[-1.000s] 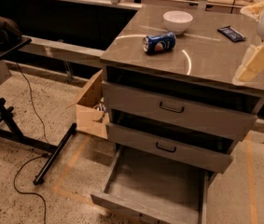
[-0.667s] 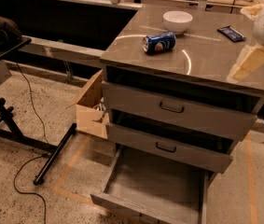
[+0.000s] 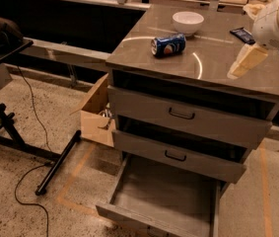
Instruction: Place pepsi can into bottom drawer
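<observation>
Speckled concrete floor surrounds a grey metal cabinet whose flat tabletop carries the task's thing. The small blue pepsi can with its round red-white-blue logo lies on its side near the middle of the tabletop, towards the front left corner and just in front of a white round bowl.

Compared with a second ago, the white-and-cream gripper has shifted inward from the right edge and now hangs over the right part of the tabletop, well apart from the can. The can and bowl have not moved.

The gripper is open. Its arm is cut off at the picture's right side and partly covers a dark flat packet near the far right corner. The wide grey bottom drawer stands pulled out, its front cut off below.
</observation>
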`<act>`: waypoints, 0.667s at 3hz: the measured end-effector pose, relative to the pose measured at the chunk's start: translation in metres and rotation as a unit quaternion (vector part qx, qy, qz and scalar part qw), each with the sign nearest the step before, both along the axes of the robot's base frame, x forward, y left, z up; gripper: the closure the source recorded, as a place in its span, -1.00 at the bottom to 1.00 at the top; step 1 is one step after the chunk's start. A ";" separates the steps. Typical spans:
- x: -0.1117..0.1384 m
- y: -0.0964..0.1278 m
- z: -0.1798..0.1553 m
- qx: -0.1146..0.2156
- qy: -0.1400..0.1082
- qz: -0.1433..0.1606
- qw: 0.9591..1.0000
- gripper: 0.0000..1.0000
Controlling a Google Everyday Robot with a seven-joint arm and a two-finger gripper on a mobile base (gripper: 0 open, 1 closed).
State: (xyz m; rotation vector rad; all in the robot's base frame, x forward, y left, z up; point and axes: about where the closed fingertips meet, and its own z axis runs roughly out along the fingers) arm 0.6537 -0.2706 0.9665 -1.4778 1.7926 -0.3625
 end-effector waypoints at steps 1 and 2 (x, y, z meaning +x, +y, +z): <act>0.018 0.001 -0.006 -0.012 -0.012 0.012 1.000 -1.00; 0.036 0.002 -0.008 -0.021 -0.028 0.014 0.999 -1.00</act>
